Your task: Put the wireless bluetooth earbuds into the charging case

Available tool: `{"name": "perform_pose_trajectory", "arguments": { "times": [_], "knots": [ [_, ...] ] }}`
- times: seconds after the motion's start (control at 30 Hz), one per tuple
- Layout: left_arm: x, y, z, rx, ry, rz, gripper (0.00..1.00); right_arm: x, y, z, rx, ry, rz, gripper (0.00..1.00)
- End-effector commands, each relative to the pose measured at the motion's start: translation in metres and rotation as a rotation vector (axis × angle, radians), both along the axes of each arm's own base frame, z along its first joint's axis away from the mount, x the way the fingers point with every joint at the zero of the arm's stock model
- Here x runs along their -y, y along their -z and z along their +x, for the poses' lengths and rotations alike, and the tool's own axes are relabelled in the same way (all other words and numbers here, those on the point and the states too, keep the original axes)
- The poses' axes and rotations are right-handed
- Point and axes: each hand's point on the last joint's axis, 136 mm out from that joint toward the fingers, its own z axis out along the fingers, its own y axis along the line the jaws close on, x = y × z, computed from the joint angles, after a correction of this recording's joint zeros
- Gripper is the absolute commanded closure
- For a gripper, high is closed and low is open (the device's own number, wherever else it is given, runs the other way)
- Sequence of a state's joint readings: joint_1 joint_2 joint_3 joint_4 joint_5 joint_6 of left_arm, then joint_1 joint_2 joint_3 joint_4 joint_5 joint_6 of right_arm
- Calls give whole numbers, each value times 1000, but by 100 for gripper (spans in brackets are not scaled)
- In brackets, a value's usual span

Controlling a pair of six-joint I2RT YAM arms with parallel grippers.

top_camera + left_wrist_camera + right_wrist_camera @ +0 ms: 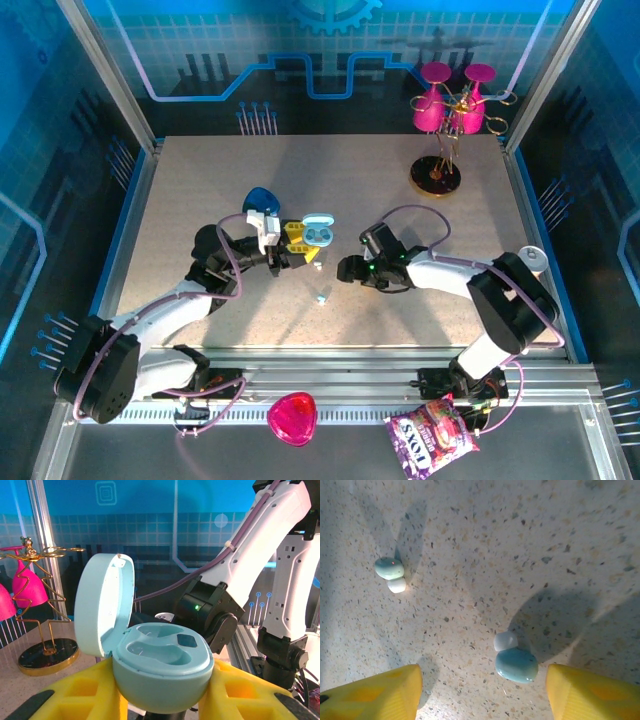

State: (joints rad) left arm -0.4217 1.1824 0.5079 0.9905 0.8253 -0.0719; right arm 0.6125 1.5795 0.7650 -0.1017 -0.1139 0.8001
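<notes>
Left end effector (297, 243) is clenched on the open case (160, 660) at mid-desk. Right end effector (480, 695) is spread and empty over an earbud (516, 664) on the desk (200, 200). A second earbud (390, 570) lies apart.

Mint-blue charging case (160, 665), pale-blue earbuds (516, 664) with seemingly white tips, yellow right-claw pads (375, 695), beige speckled table (520, 555)

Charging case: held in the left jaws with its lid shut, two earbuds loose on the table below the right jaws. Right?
No: the lid stands open, tipped up off the charging case, as the left wrist view shows. The rest holds.
</notes>
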Motion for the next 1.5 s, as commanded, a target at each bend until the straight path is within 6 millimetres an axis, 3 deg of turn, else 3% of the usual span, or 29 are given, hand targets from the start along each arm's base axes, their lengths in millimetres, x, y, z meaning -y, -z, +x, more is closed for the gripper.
{"name": "perform_pose_trajectory", "arguments": {
  "times": [0.0,0.3,0.53,1.0,1.47],
  "knots": [
    [-3,-10,2,49,-21,-9,73,5,-10,4,49,8,-29,34],
    [-3,-12,1,52,-23,-10,73,-4,-14,-8,38,27,21,34],
    [-3,-11,1,49,-19,-9,73,-12,-4,-15,9,21,38,34],
    [-3,-11,1,49,-21,-10,73,-12,1,2,20,25,49,35],
    [-4,-9,2,49,-29,-5,73,-28,-2,24,38,-15,79,36]
  ]
}}
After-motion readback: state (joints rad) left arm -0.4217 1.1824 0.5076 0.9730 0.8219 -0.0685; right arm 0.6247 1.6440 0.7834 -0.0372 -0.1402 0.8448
